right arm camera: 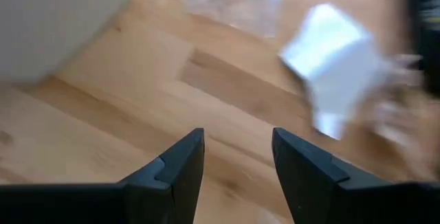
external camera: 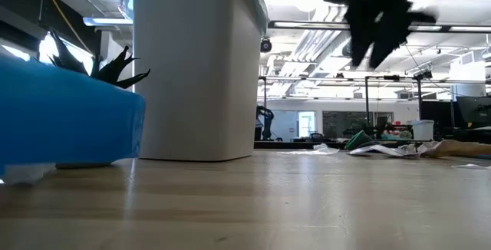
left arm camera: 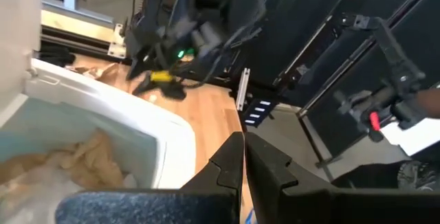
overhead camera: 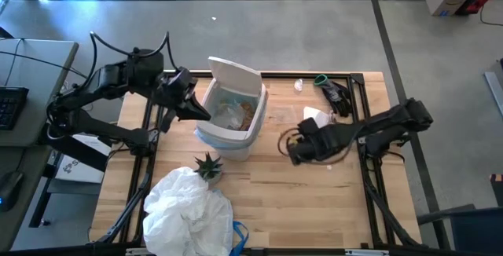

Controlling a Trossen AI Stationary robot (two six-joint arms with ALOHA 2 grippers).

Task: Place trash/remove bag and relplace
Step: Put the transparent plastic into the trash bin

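Crumpled brown paper (overhead camera: pixel 245 115) lies inside the lined white bin (overhead camera: pixel 253 134); a white paper scrap (overhead camera: pixel 316 115) rests on the table right of it.

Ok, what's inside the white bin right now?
The white bin holds crumpled brown paper and clear plastic over a pale blue liner. Anything beneath that trash is hidden.

left claw (left arm camera: pixel 244 157) closed, right claw (right arm camera: pixel 237 159) apart

Surface (overhead camera: pixel 314 201): pale wood planks, smooth, slight sheen. Bin (overhead camera: pixel 253 107), frame centre: white matt plastic. Bag (overhead camera: pixel 185 209), lower left: thin crinkled glossy plastic. Trash (overhead camera: pixel 245 116): crumpled brown paper.
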